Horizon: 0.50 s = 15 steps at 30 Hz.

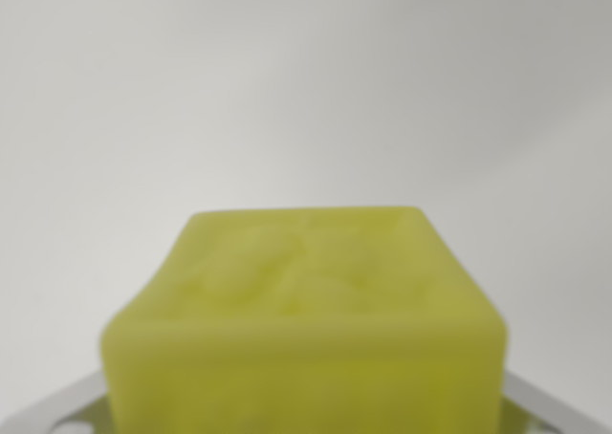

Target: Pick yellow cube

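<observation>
Blurred yellow cube (306,324) sits between silvery fingers (57,407) of gripper (306,424), plain pale surface (306,90) beyond, grip on cube cannot be told

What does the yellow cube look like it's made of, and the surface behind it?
The yellow cube looks like soft foam or rubber, matte: rounded edges, dented top, no glare, though it is blurred. The surface behind it looks smooth, matte and pale grey; its material is unclear.

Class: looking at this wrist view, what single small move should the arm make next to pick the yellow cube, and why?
Probably close the fingers and test the grip. The yellow cube fills the lower frame, very near and blurred, with metallic finger parts showing at both lower corners beside it. Whether they already touch the cube cannot be told.
</observation>
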Each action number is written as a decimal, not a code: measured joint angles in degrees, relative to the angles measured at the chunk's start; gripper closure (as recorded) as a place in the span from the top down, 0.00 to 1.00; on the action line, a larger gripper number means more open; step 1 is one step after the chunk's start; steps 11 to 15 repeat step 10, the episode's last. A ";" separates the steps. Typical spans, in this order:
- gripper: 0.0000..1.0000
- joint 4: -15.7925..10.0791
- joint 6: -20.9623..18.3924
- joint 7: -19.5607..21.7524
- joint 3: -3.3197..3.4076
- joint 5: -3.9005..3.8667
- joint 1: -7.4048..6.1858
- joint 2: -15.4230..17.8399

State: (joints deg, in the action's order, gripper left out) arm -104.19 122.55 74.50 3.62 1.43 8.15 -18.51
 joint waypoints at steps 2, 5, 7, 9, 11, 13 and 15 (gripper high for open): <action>0.00 0.17 -0.32 0.01 0.00 -0.02 0.00 0.16; 0.00 0.22 -0.43 0.02 0.00 -0.02 0.00 0.21; 0.00 0.22 -0.43 0.02 0.00 -0.02 0.00 0.21; 0.00 0.22 -0.43 0.02 0.00 -0.02 0.00 0.21; 0.00 0.22 -0.43 0.02 0.00 -0.02 0.00 0.21; 0.00 0.22 -0.43 0.02 0.00 -0.02 0.00 0.21; 0.00 0.22 -0.43 0.02 0.00 -0.02 0.00 0.21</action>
